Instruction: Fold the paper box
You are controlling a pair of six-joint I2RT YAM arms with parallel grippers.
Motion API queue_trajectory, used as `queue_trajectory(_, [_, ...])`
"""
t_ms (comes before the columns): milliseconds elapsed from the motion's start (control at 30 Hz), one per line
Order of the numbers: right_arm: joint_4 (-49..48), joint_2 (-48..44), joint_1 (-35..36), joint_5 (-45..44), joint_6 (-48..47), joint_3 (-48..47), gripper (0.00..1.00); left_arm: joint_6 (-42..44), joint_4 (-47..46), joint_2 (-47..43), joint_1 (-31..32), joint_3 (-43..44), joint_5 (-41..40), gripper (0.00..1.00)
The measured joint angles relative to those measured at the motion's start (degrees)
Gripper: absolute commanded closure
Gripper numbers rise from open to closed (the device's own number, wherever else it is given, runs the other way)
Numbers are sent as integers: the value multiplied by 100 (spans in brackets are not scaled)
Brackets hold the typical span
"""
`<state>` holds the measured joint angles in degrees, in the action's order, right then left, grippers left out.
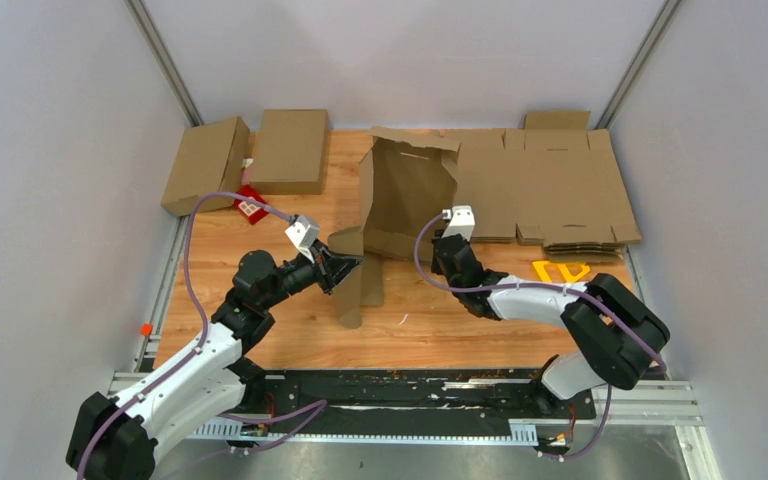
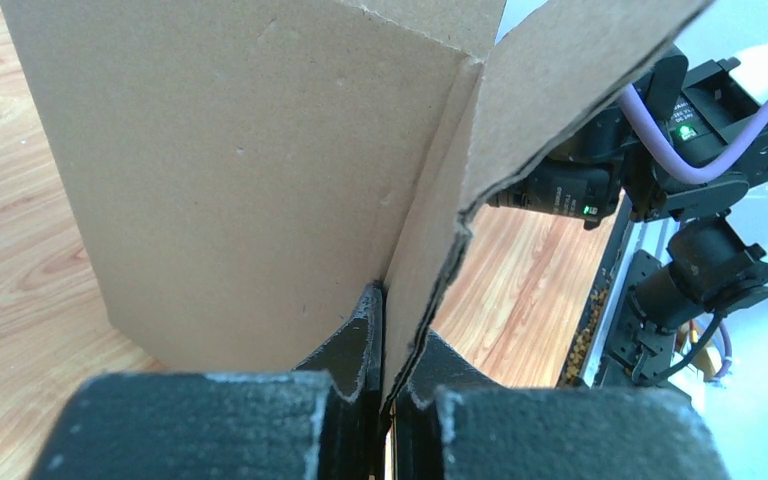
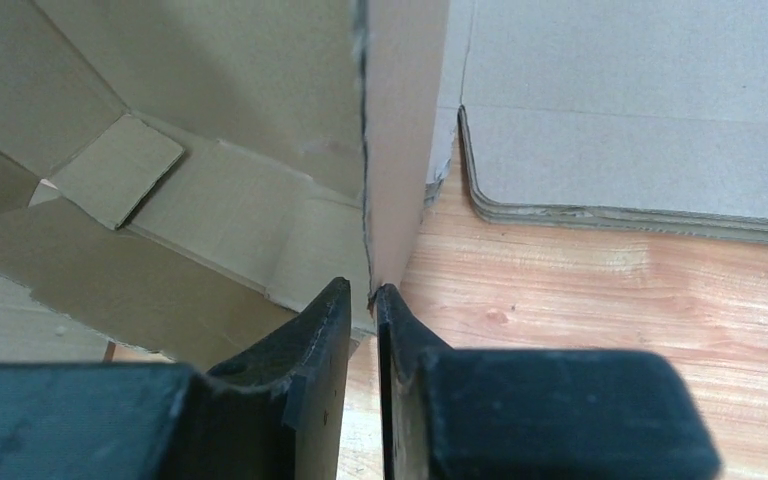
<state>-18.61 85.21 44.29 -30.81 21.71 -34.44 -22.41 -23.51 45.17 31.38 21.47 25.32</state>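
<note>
Two pincers at half-formed paper box (image 1: 405, 195): L pincer (image 2: 395, 320) clamped on flap (image 2: 550, 70), R pincer (image 3: 363, 290) slightly apart at wall (image 3: 400, 120).

Robot lab cell, plain white walls (image 1: 60, 120), aluminium posts (image 1: 165, 60), wooden table (image 1: 440, 320), metal base rail (image 1: 410, 385), stacked cardboard blanks (image 1: 560, 190)

Left wrist view: box (image 2: 260, 170) top runs out of frame. Top view: red item (image 1: 250, 211) too small to identify, partly under cable (image 1: 222, 194).
</note>
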Motion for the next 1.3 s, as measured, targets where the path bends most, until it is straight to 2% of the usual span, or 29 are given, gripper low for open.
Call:
queue_trajectory(300, [4, -17, -673, 782, -96, -7, 55, 57, 17, 37, 0, 0, -31, 96])
queue_trajectory(333, [2, -35, -726, 874, -138, -7, 49, 63, 13, 48, 2, 2, -28, 95])
queue_trajectory(533, [-48, -120, -782, 1534, -442, -7, 26, 87, 4, 87, 4, 2, -24, 96])
queue_trajectory(767, [11, -142, -861, 2450, -809, -63, 12, 94, 11, 83, 4, 4, -24, 96])
queue_trajectory(833, [46, -142, -872, 2608, -883, -83, 2, 92, 55, 39, 4, 17, -13, 96])
queue_trajectory(1167, [356, -142, -914, 3150, -1261, -87, 0, 48, 942, -651, 0, 87, -151, 95])
queue_trajectory(1300, [389, -142, -927, 3418, -1397, -87, 0, 46, 1099, -664, 0, 153, -177, 95])
